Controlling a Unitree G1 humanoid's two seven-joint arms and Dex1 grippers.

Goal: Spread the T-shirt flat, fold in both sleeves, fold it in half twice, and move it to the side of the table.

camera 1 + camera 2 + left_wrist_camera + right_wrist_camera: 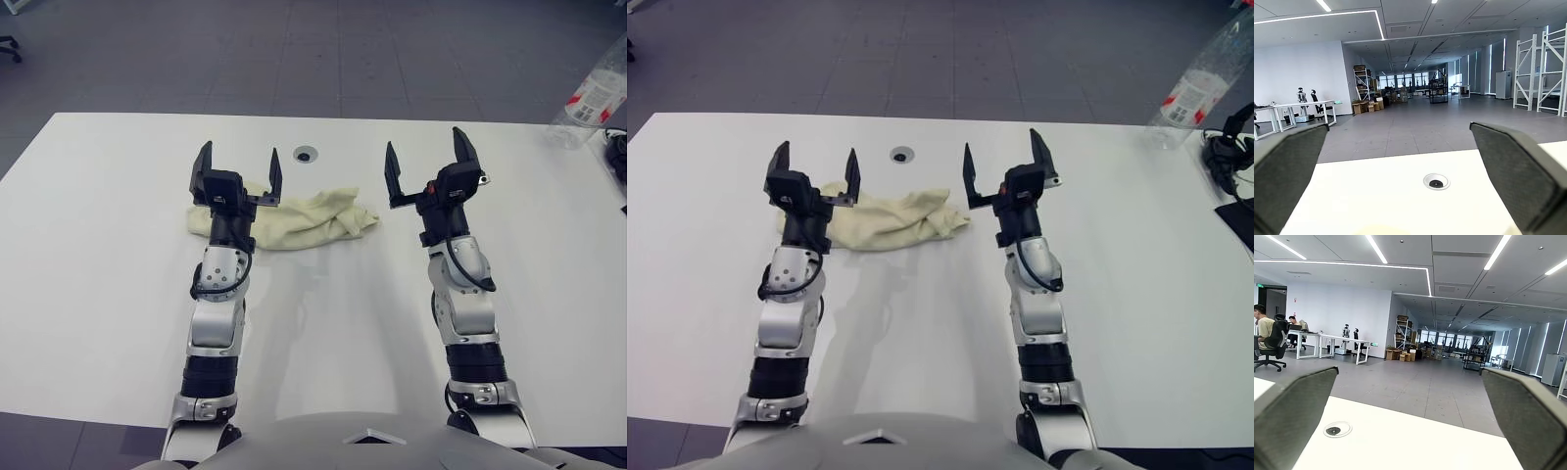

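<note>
A pale yellow T-shirt lies crumpled in a long bunch on the white table, left of centre. My left gripper hovers open above the bunch's left part, its fingers spread wide with nothing between them. My right gripper stands open just right of the shirt's right end, raised off the table and holding nothing. Part of the shirt's left end is hidden behind my left wrist.
A round cable grommet sits in the table beyond the shirt. A clear plastic bottle stands at the far right corner, with dark cables and headphones at the right edge. Bare tabletop lies on both sides and in front.
</note>
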